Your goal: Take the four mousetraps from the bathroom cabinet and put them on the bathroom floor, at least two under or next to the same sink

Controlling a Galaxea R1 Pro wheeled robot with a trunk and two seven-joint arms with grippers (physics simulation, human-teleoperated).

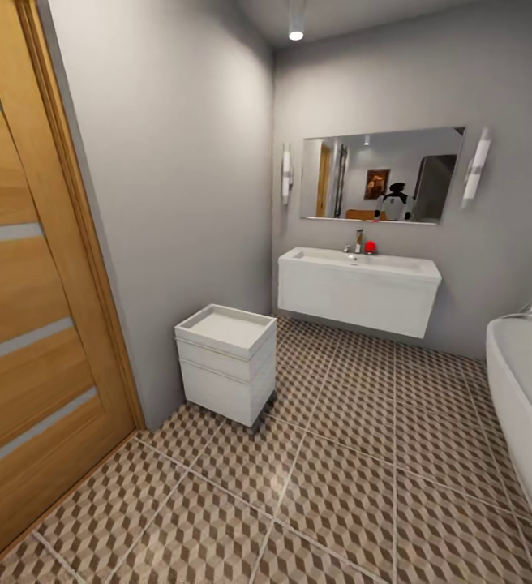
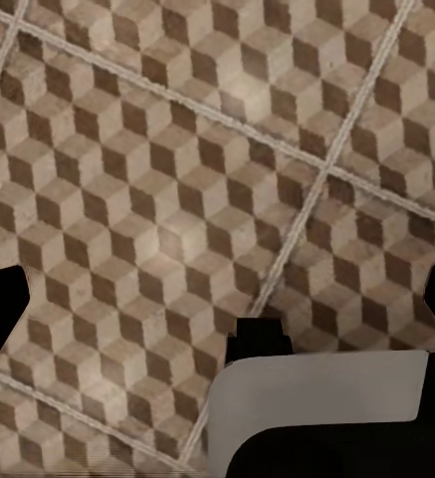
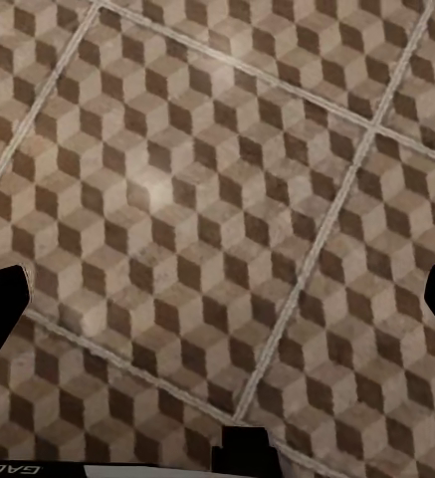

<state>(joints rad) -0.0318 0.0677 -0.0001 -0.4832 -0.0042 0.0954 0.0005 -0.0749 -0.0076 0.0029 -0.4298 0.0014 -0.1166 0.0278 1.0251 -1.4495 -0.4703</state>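
Grey walls close a small bathroom around us, and the floor (image 1: 355,478) of cube-printed tiles runs from the lower edge of the head view up to the far wall. We judge we are in a travel step: no mousetraps appear, and the orange-brown cabinet is not in front of us, so we are most likely on our way to find it or turning toward it.

At centre right of the head view the sink (image 1: 359,280) hangs on the far wall, with a mirror (image 1: 379,174) above it and a small red thing (image 1: 370,247) beside the tap. That is where at least two traps must finish, on the tiles below or just beside it, and that patch of floor looks open.

Both wrist views look down on bare tile. The left gripper (image 2: 217,304) shows dark finger tips at either edge of its view, spread wide with nothing between them; the right gripper (image 3: 217,299) is the same, wide apart and holding nothing.

Next, we think, the base has to turn until the cabinet comes in view. Things to steer round: the low white drawer unit (image 1: 225,361) against the left wall, the wooden door (image 1: 31,324) filling the left edge, and the white tub (image 1: 529,397) at the right edge.
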